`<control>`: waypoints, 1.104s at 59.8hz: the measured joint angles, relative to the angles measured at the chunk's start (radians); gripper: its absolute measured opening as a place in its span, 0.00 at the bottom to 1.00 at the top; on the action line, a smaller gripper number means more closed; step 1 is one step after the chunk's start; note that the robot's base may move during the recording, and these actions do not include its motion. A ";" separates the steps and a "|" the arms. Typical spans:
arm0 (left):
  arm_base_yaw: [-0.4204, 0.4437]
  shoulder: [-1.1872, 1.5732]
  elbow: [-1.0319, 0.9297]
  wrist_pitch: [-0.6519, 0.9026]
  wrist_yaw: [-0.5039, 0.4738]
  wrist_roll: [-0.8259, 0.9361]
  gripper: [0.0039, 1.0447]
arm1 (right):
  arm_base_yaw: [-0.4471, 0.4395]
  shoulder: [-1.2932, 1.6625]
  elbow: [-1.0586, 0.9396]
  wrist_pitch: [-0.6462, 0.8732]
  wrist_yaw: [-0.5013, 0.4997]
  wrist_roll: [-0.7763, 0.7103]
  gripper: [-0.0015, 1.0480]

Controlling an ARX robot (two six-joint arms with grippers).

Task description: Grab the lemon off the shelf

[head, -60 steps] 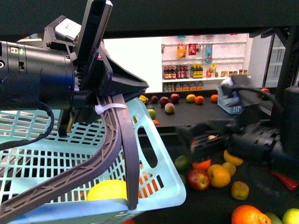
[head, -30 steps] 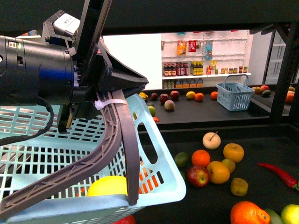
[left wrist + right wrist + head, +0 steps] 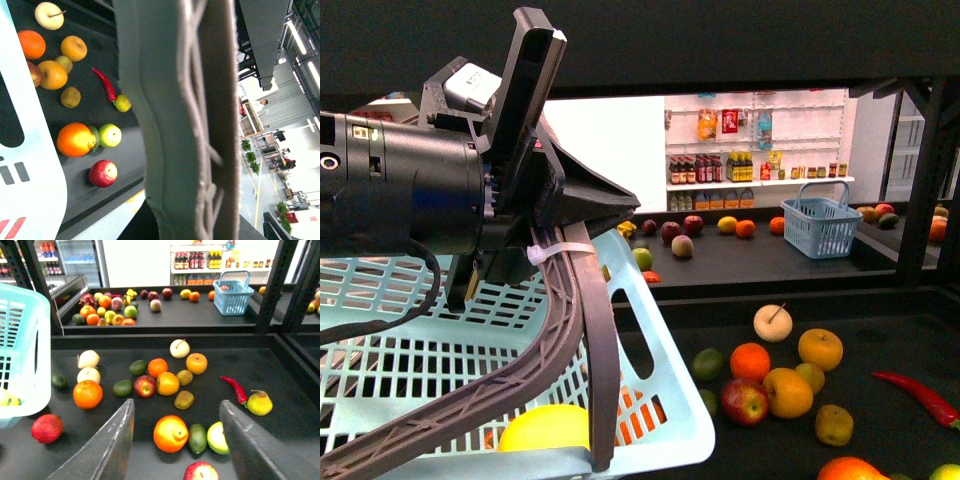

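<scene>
Lemon (image 3: 545,428) is lying in the pale blue basket (image 3: 675,400) at the near left, just below the left gripper (image 3: 570,215), which is clamping the basket's grey handle (image 3: 603,370). Right gripper (image 3: 176,405) is hanging with its fingers spread over the fruit on the black shelf (image 3: 280,390), well right of the lemon.

The left arm (image 3: 400,185) is a thick matte-black cylinder with small pale markings near its rear. A grey-white block (image 3: 478,80) sits on top beside a flat black slab. A black cable (image 3: 380,313) loops beneath, and a white zip tie (image 3: 552,250) wraps the front. The right arm's jaws are two flat grey wedges.
</scene>
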 joint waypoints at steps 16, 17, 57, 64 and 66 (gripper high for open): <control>0.000 0.000 0.000 0.000 0.001 -0.001 0.06 | 0.119 -0.102 -0.072 -0.010 0.077 0.001 0.03; 0.000 0.000 0.000 0.000 0.002 -0.001 0.06 | 0.119 -0.105 -0.073 -0.010 0.075 0.002 0.03; 0.000 0.000 0.000 0.000 0.002 -0.001 0.06 | 0.121 -0.152 -0.111 -0.005 0.077 0.003 0.18; 0.000 0.000 0.000 0.000 0.002 -0.001 0.06 | 0.121 -0.152 -0.111 -0.005 0.077 0.003 0.36; 0.000 0.000 0.000 0.000 0.002 -0.001 0.06 | 0.121 -0.152 -0.111 -0.005 0.077 0.003 0.41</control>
